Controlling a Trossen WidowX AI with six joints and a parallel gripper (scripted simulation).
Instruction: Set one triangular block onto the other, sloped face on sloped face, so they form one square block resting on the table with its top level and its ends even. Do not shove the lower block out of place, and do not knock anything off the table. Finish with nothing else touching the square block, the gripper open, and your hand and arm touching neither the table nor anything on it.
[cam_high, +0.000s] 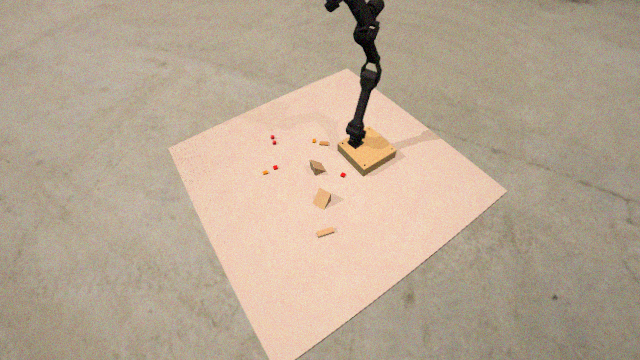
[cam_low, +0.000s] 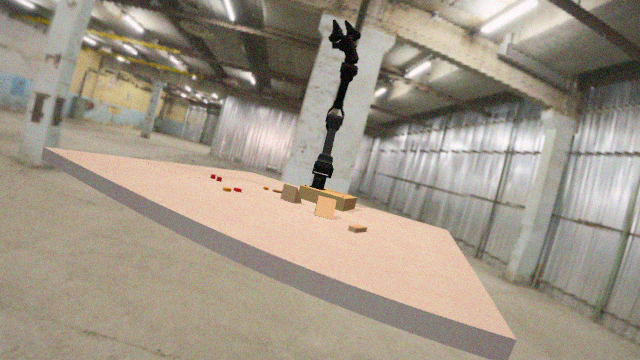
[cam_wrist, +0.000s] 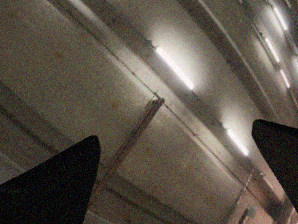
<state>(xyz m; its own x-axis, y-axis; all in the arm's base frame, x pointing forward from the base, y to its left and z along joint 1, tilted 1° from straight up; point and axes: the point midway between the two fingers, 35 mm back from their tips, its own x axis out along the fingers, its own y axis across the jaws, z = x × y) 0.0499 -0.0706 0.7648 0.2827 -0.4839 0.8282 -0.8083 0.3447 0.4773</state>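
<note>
Two tan triangular blocks lie apart on the pink table (cam_high: 280, 280) (cam_low: 410, 260). One triangular block (cam_high: 317, 166) (cam_low: 290, 193) lies nearer the arm's base. The other triangular block (cam_high: 322, 198) (cam_low: 325, 207) lies a little in front of it. The arm stands stretched straight up from its base. My gripper (cam_low: 344, 29) (cam_wrist: 177, 136) is open and empty, pointing up at the ceiling, far above both blocks. In the wrist view only the two dark fingertips and the ceiling show. In the top view the gripper is cut off at the top edge.
The arm's tan base plate (cam_high: 367, 150) (cam_low: 330, 196) sits on the table behind the blocks. A small flat tan block (cam_high: 325, 232) (cam_low: 357, 228) lies in front. Small red cubes (cam_high: 273, 139) (cam_low: 216, 177) and orange bits (cam_high: 265, 172) (cam_low: 227, 189) are scattered to the left. Another small tan piece (cam_high: 324, 143) lies near the base.
</note>
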